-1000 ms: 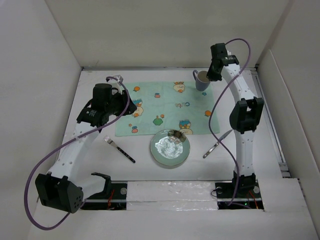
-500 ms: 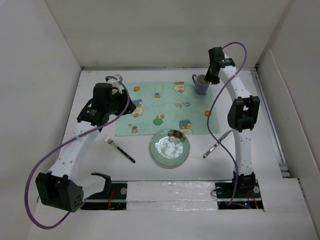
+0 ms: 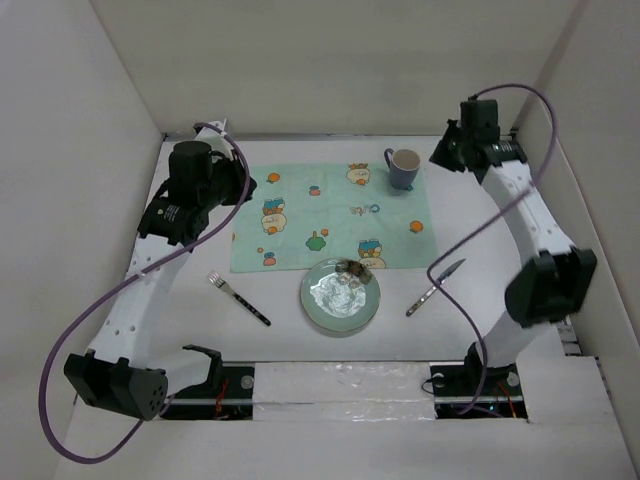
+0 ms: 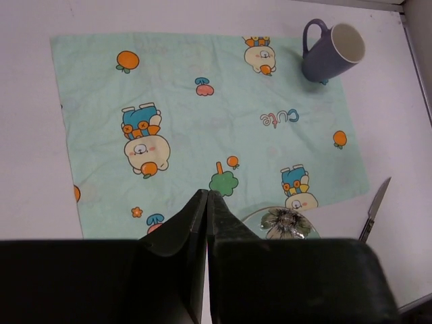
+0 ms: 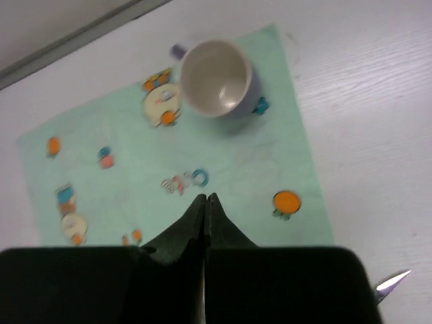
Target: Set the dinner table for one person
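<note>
Mug (image 3: 403, 165) stands toward the dinner table's (image 3: 290, 345) far-right corner; left gripper (image 4: 206, 202) and right gripper (image 5: 204, 202) are clenched, empty. Plate (image 3: 306, 300) likely next; jaws must first spread.

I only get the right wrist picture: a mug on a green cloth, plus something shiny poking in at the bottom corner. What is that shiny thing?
Observer: A knife, lying on the white dinner table just off the placemat.
Operator: Is there a plate anywhere?
Observer: Yes, a plate overlaps the placemat's near edge.
Operator: And a fork?
Observer: A fork lies on the table, on the plate's other side from the knife.
</note>
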{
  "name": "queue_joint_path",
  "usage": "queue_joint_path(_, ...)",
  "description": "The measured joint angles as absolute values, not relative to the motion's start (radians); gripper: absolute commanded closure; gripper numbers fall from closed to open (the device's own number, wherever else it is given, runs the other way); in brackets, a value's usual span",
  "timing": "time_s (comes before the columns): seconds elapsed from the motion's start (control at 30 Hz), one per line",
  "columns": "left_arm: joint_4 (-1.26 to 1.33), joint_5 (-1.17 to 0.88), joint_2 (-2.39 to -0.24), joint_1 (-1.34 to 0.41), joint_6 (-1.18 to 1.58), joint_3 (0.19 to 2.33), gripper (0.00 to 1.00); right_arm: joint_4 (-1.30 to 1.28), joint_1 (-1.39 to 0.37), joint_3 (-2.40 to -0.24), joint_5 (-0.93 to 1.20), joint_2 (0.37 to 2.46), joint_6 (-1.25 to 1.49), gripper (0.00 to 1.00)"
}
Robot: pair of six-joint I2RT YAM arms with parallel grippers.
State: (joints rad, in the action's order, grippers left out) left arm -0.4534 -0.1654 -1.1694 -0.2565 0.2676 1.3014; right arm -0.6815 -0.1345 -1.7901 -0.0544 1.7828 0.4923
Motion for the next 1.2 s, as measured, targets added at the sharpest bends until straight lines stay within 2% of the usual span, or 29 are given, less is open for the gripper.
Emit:
queue_joint_path(0.1,-0.456,-0.164,-1.169,-0.257,0.268,1.315,0.97,-0.484,-0.174,-1.387,0.064,1.43,0.521,1.0)
queue_joint_path(0.13,-0.462,-0.163,-1.169,-0.257,0.268,1.316,0.83,-0.44,-0.197,-1.267,0.106,1.328,0.532,0.97)
queue_joint_path(0.17,-0.47,-0.162,-1.17,-0.257,0.266,1.316,0.76,-0.408,-0.222,-1.155,0.149,1.243,0.543,0.76)
queue_joint_path(0.23,-0.487,-0.161,-1.17,-0.257,0.265,1.316,0.65,-0.381,-0.278,-0.967,0.229,1.113,0.569,0.56)
queue_joint_path(0.27,-0.496,-0.161,-1.173,-0.257,0.265,1.318,0.64,-0.378,-0.298,-0.898,0.268,1.074,0.579,0.41)
queue_joint_path(0.37,-0.518,-0.162,-1.202,-0.257,0.263,1.349,0.62,-0.354,-0.358,-0.681,0.348,1.013,0.62,0.32)
queue_joint_path(0.53,-0.513,-0.186,-1.263,-0.257,0.269,1.406,0.61,-0.356,-0.406,-0.492,0.4,1.004,0.671,0.34)
queue_joint_path(0.97,-0.487,-0.207,-1.264,-0.257,0.297,1.374,0.61,-0.086,-0.437,-0.488,0.448,1.327,0.687,0.44)
queue_joint_path(1.1,-0.489,-0.194,-1.239,-0.257,0.304,1.347,0.61,0.029,-0.444,-0.512,0.503,1.432,0.7,0.5)
queue_joint_path(1.2,-0.488,-0.179,-1.225,-0.257,0.305,1.347,0.61,0.076,-0.447,-0.526,0.519,1.479,0.704,0.6)
